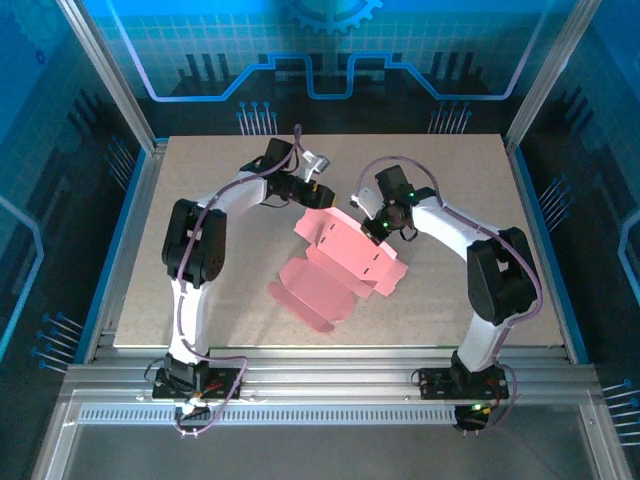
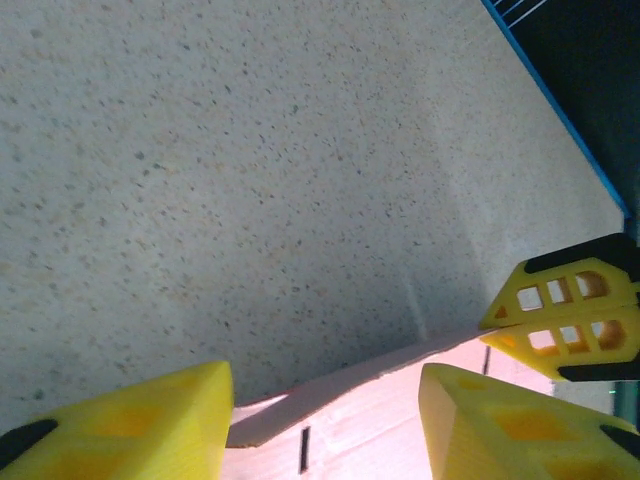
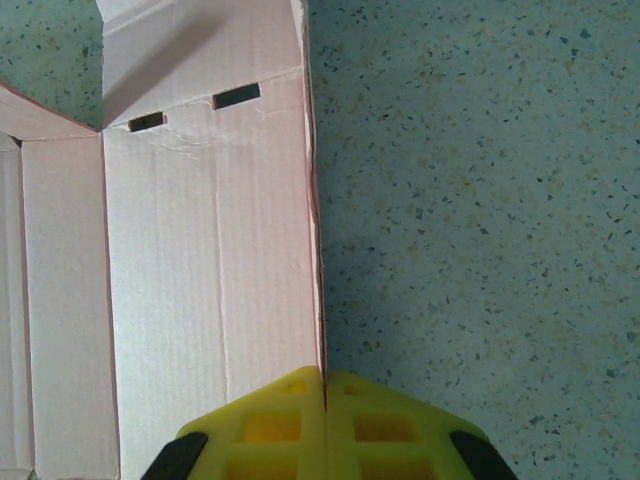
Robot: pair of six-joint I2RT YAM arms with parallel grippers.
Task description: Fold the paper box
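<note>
My right jaws are pinched closed on one edge of the paper box [image 3: 200,250], whose panel spreads to their left. My left jaws stand apart, its raised edge between them, above the counter [image 2: 250,150].

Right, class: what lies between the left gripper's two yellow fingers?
An edge of the paper box, pink with a small slot, lies in the gap of the left gripper, whose jaws stand apart. The left wrist view shows it.

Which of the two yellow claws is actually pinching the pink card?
The right gripper: its jaws are shut on a panel edge of the paper box. The left gripper has its fingers apart, with the card showing between them.
</note>
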